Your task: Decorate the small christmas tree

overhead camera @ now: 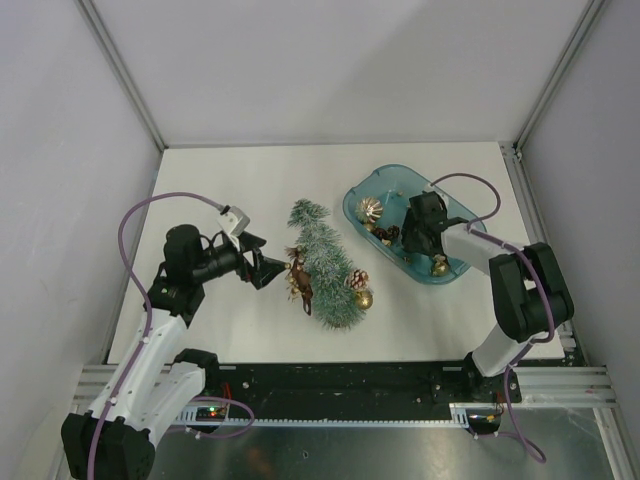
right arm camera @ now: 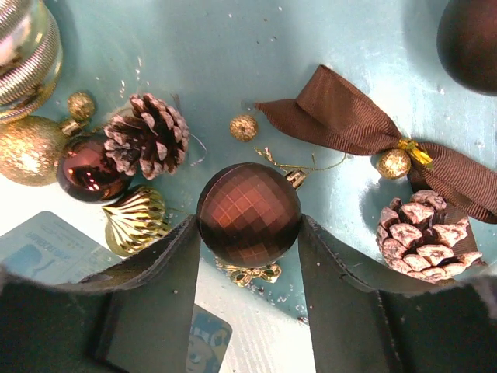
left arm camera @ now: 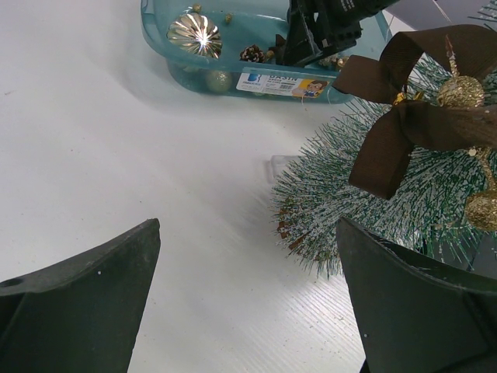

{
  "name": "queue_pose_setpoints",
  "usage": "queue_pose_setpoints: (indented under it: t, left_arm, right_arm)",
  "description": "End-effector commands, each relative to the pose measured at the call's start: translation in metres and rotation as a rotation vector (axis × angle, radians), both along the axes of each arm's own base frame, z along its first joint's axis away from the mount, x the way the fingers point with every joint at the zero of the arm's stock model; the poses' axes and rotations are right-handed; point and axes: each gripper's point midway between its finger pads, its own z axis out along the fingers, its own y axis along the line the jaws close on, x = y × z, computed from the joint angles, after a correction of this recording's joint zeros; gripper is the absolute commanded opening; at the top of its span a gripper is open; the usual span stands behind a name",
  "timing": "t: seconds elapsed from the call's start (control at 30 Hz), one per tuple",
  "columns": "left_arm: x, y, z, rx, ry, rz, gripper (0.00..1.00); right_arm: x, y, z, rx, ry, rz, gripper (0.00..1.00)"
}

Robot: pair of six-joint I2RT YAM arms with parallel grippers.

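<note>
White tabletop (overhead camera: 250, 170): left fingers (left arm camera: 85, 303) gape wide, the small christmas tree (left arm camera: 342, 210) lying by their right tip. In the teal tray (overhead camera: 360, 190), right fingers (right arm camera: 147, 311) pinch a brown faceted ball (right arm camera: 248, 214). This looks like the picking step; next, lift it clear and carry it treeward.

The right gripper (right arm camera: 248, 227) pinches a brown faceted ball (right arm camera: 248, 208) from both sides, low inside a teal tray (right arm camera: 233, 47). Frosted pinecones (right arm camera: 147, 134), a brown ribbon bow (right arm camera: 342, 116) and gold baubles (right arm camera: 31, 151) lie around it.
</note>
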Motion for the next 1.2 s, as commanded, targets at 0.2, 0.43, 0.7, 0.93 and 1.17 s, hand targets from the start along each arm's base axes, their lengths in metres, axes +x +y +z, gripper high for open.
queue_pose_setpoints:
  t: [0.2, 0.43, 0.7, 0.93, 1.17]
  left_arm:
    - [-0.006, -0.008, 0.010, -0.011, -0.052, -0.064, 1.00]
    - [-0.012, -0.014, 0.003, -0.001, -0.049, -0.101, 1.00]
    - [-0.011, -0.017, 0.016, 0.009, -0.112, -0.118, 1.00]
    - [-0.004, -0.013, 0.038, 0.035, -0.212, -0.101, 0.99]
    - [-0.004, -0.010, 0.041, 0.038, -0.231, -0.088, 0.99]
  right_arm:
    - [0.022, -0.001, 0.065, 0.027, -0.164, -0.009, 0.35]
    - [-0.007, 0.003, 0.167, 0.291, -0.335, 0.109, 0.32]
    - [-0.084, 0.030, 0.264, 0.658, -0.469, 0.478, 0.35]
    - [-0.150, 0.055, 0.320, 0.828, -0.562, 0.788, 0.37]
    - [-0.203, 0.085, 0.355, 0.888, -0.644, 1.071, 0.40]
